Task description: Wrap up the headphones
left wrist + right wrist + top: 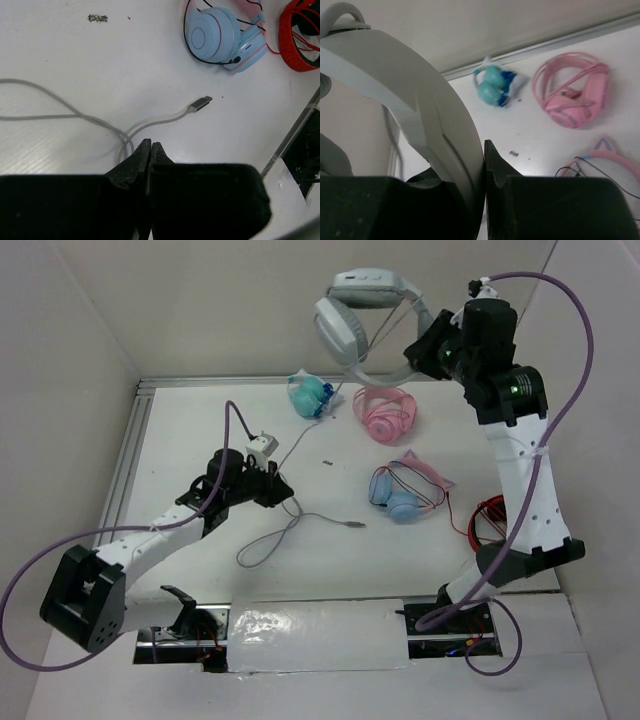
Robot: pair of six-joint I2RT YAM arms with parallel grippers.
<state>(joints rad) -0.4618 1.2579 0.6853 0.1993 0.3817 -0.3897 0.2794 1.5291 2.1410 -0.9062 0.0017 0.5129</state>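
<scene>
— Your right hand (428, 348) is pinching the headphones (362, 312) by their wide light-grey headband. In the right wrist view the band runs straight down between the two black fingers (502, 175), with no gap on either side.

— And where does that put them?

— Up in the air at the far side of the desk (200, 430), close to the back wall. The ear cups hang just to the left of your hand, well above the other pairs.

— What about the lead?

— The thin grey cable (155, 120) slants down from the headphones towards your left hand (285, 490), which sits low over the near-left part of the desk. That hand's fingertips (142, 155) are pressed together. Two strands of the cable run right up to them. You cannot tell from the left wrist view whether a strand is caught between them.

— And the loose end?

— The plug (200, 104) lies flat on the desk just beyond your left hand, apart from the blue-cupped pair (400, 495). The pink pair (385, 412) and the teal pair (312, 395) lie farther back, below the raised headphones. A red coil (488, 520) sits beside your right arm.
</scene>
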